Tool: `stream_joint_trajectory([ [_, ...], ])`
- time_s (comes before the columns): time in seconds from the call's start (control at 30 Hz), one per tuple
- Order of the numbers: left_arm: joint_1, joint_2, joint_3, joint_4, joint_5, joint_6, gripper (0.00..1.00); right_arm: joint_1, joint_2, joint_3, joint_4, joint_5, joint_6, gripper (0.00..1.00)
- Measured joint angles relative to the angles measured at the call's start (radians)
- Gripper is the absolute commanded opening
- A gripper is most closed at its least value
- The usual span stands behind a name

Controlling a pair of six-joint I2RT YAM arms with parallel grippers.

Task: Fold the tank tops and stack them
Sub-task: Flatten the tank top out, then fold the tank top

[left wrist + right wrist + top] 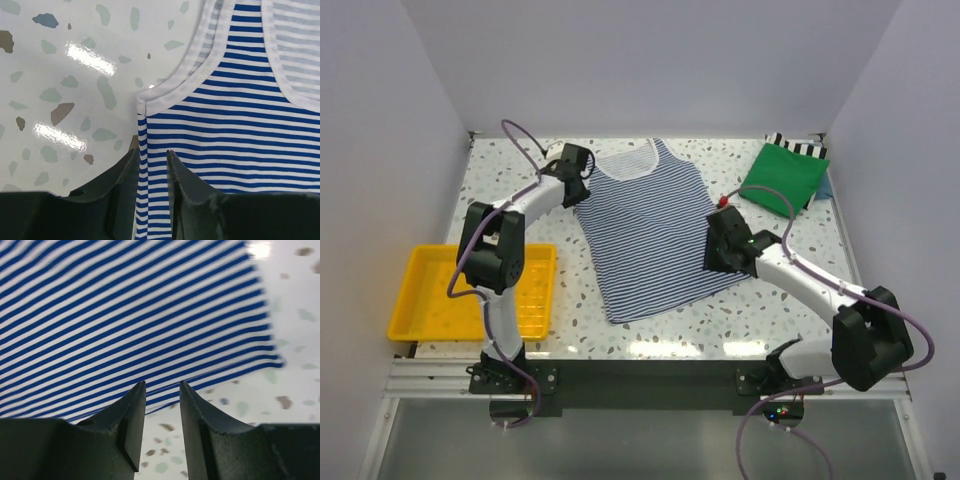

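Note:
The navy-and-white striped tank top [645, 230] lies spread flat in the middle of the table, its white-trimmed neck at the far side. My left gripper [578, 172] is at its far left side, below the armhole. In the left wrist view the gripper [152, 152] is open and its jaws straddle the side edge of the striped top [240, 125]. My right gripper [718, 250] is at the top's right edge near the hem. In the right wrist view it [162, 385] is open, with the edge of the striped top [125, 315] just at its fingertips. The green tank top [782, 178] lies folded at the back right.
A yellow tray [410, 262] sits at the table's left front edge, beside the left arm's base. A black-and-white striped cloth [798, 146] shows from under the green top. White walls close in the table at the left, back and right.

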Motion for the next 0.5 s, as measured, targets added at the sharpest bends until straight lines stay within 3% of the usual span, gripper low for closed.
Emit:
stream_joint_trajectory([
  [0.23,0.0,0.093,0.082,-0.06,-0.055,0.025,0.33,0.33,0.005,0.097,0.002,-0.018,0.083,0.38],
  [0.5,0.0,0.146,0.141,-0.093,-0.092,0.045,0.33,0.546,0.226,0.254,0.024,-0.019,0.144,0.39],
])
